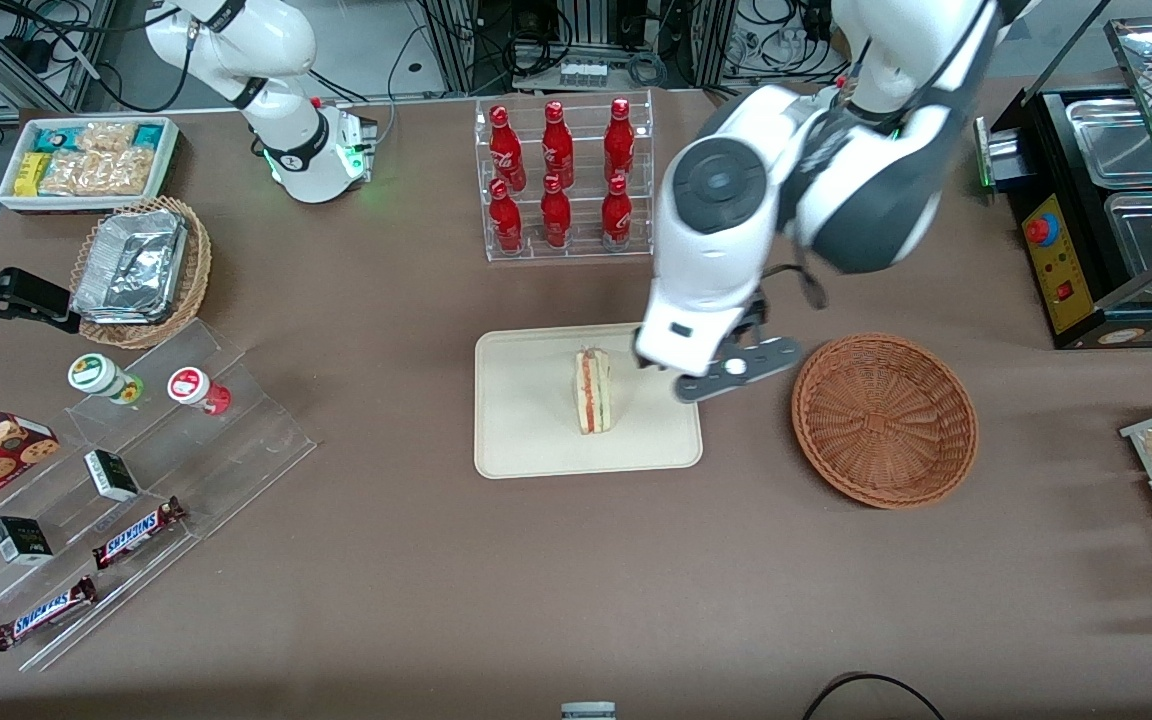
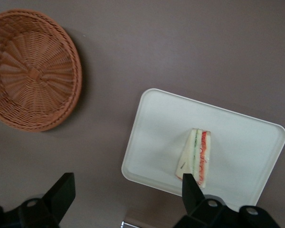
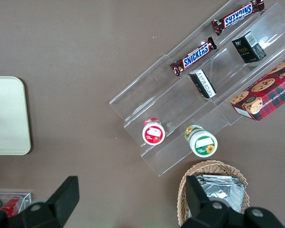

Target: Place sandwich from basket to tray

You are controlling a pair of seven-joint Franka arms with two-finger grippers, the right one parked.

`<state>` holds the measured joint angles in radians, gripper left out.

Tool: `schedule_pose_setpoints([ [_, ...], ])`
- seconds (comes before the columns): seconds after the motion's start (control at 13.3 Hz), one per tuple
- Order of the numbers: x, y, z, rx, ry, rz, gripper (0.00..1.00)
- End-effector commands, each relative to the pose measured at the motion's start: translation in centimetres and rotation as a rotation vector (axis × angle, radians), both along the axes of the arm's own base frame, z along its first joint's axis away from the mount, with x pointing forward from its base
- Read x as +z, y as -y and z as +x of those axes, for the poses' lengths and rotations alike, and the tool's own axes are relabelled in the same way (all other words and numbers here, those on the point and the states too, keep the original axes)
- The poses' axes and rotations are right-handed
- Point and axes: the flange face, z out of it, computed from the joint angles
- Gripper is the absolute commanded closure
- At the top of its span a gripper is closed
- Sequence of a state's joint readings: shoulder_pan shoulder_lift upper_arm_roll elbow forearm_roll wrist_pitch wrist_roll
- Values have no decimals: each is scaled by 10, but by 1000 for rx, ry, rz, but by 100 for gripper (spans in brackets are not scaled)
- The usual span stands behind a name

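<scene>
The sandwich (image 1: 593,392) (image 2: 198,159) stands on its edge in the middle of the cream tray (image 1: 526,420) (image 2: 161,123), its red and green filling showing. The reddish-brown wicker basket (image 1: 884,418) (image 2: 31,71) is empty and sits beside the tray, toward the working arm's end of the table. My gripper (image 1: 726,365) (image 2: 128,185) hangs open above the table, over the tray's edge nearest the basket. It holds nothing and is clear of the sandwich. One black finger (image 2: 192,187) shows just in front of the sandwich's tip in the wrist view.
A clear rack of red bottles (image 1: 561,180) stands farther from the front camera than the tray. An acrylic display with chocolate bars (image 1: 126,470), a tan basket of foil containers (image 1: 141,270) and a white snack box (image 1: 86,160) lie toward the parked arm's end. A black machine (image 1: 1106,210) stands at the working arm's end.
</scene>
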<state>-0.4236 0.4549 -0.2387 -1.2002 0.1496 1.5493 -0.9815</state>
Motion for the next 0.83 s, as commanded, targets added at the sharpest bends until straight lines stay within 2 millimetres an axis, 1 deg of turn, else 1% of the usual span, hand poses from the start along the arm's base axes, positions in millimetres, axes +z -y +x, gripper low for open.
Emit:
schedule_pose_setpoints([
  [0.0, 24, -38, 1, 22, -25, 6, 1],
  [0.08, 35, -58, 6, 13, -32, -7, 1],
  [0.15, 40, -75, 11, 2, -45, -18, 1],
  [0.3, 54, -104, 13, -7, -60, -8, 1],
  [0.45, 64, -139, 18, -35, -74, 3, 1],
  [0.53, 73, -152, 18, -41, -67, -1, 1],
  [0.6, 80, -169, 19, -50, -71, -14, 1],
  [0.75, 87, -206, 21, -88, -98, -9, 1],
])
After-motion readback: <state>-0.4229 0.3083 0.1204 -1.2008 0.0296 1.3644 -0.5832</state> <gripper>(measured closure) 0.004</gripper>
